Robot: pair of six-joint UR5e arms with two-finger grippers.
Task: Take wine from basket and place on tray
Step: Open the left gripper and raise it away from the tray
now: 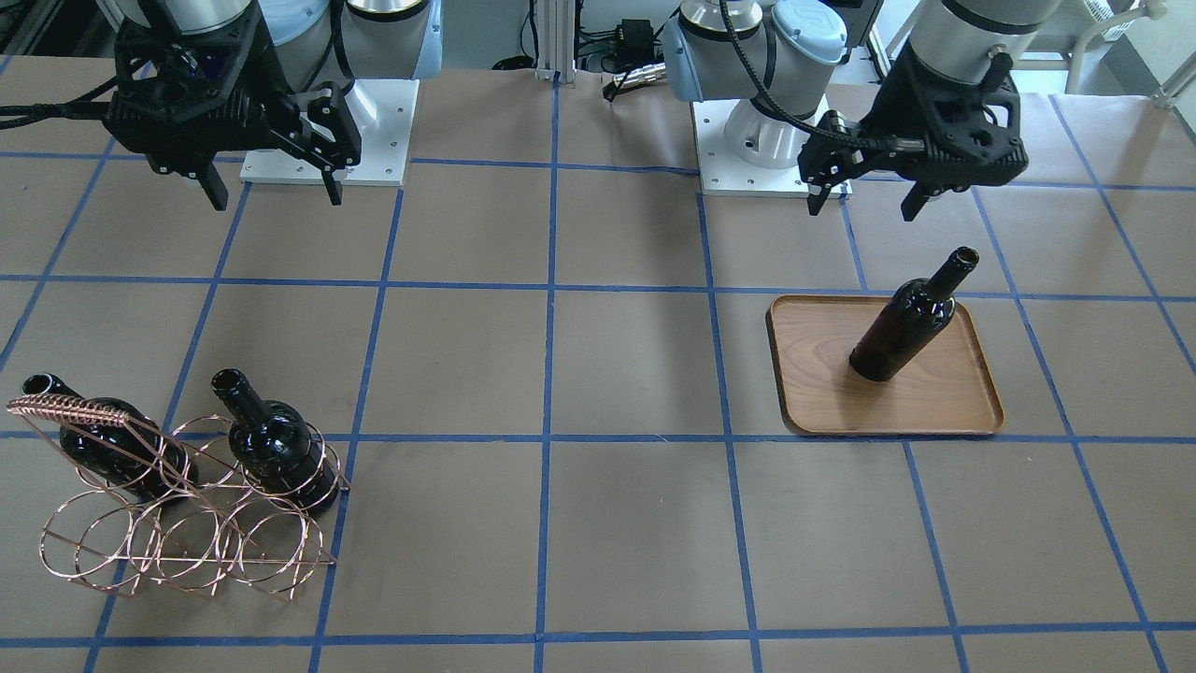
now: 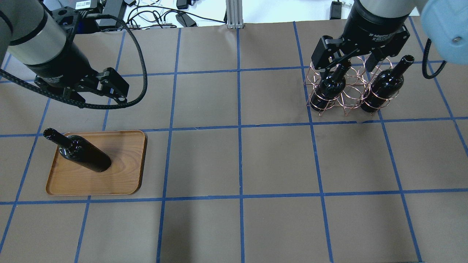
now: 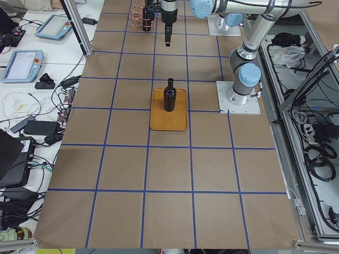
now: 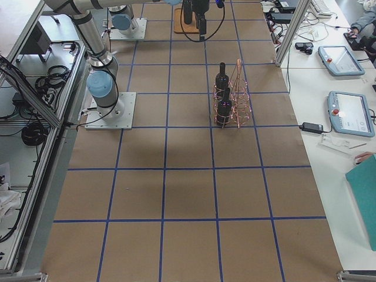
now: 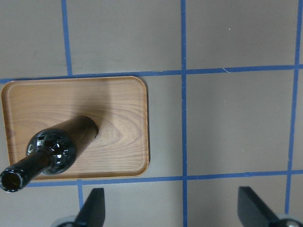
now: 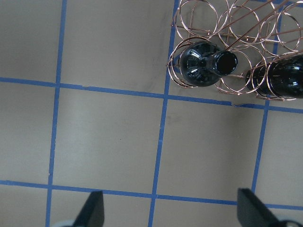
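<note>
One wine bottle (image 1: 902,322) stands upright on the wooden tray (image 1: 934,407), also in the overhead view (image 2: 82,153) and the left wrist view (image 5: 57,151). My left gripper (image 1: 864,201) hangs open and empty above the table, beside the tray (image 5: 118,99), toward the middle. The copper wire basket (image 1: 187,542) holds two more bottles (image 1: 112,444) (image 1: 276,444), necks slanting up. My right gripper (image 1: 277,199) is open and empty, high above the table on the robot's side of the basket (image 6: 222,19). The nearer bottle (image 6: 203,64) shows at the top of the right wrist view.
Brown paper with a blue tape grid (image 2: 239,126) covers the table. The two arm bases (image 1: 327,131) (image 1: 766,140) stand at the robot's edge. Cables lie at the far edge (image 2: 175,18). Side benches hold teach pendants (image 4: 346,111).
</note>
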